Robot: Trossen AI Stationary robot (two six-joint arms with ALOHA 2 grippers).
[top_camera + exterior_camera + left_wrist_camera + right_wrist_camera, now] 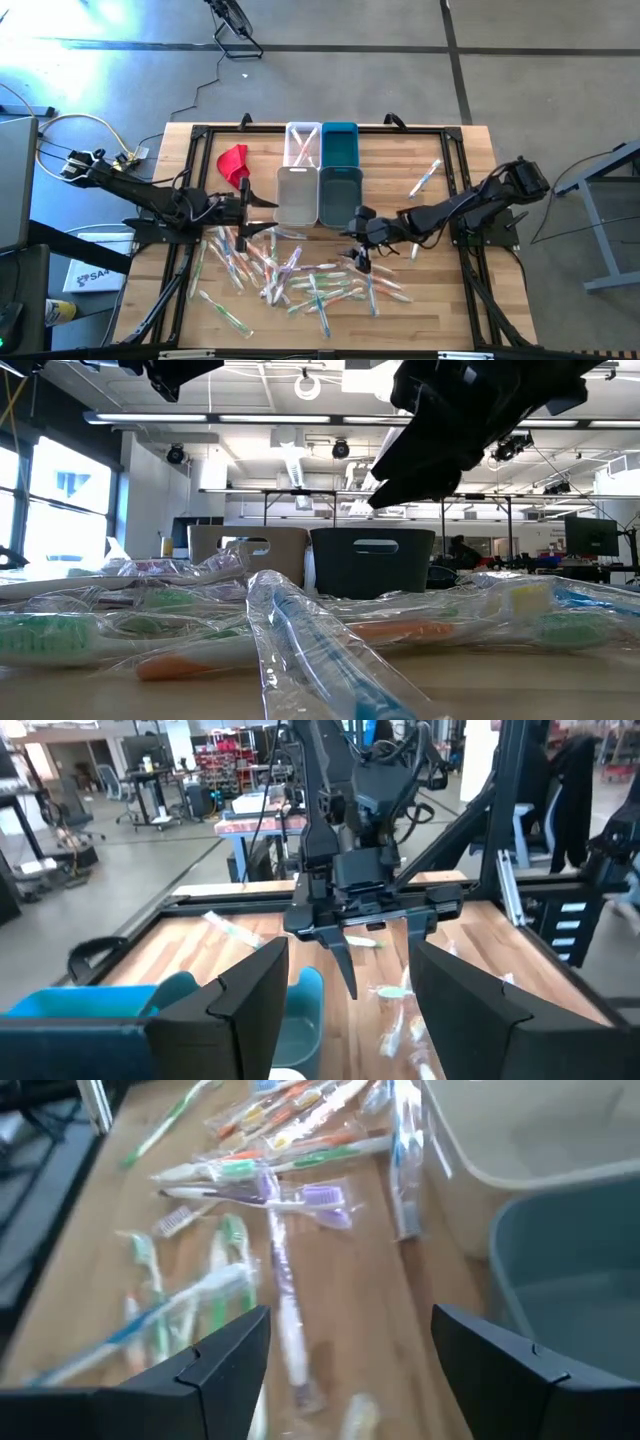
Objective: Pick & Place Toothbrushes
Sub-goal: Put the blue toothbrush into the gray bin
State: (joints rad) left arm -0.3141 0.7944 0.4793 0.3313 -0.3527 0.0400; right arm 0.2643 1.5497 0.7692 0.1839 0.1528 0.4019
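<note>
- The toothbrushes [300,280] lie scattered in clear wrappers over the lower middle of the bench [440,300] in the high view, just below the four bins; one stray sits at upper right.
- I judge them light and fairly stiff, but the crinkly film looks slippery and they overlap, so I could lift two at once.
- I'd take the purple toothbrush [285,1285] across its handle mid-length, where it lies clear of its neighbours.
- My right gripper [358,255] hovers above the pile, fingers apart and empty.
- My left gripper [262,206] hangs by the grey-beige bin [297,195], fingers spread, holding nothing.
</note>
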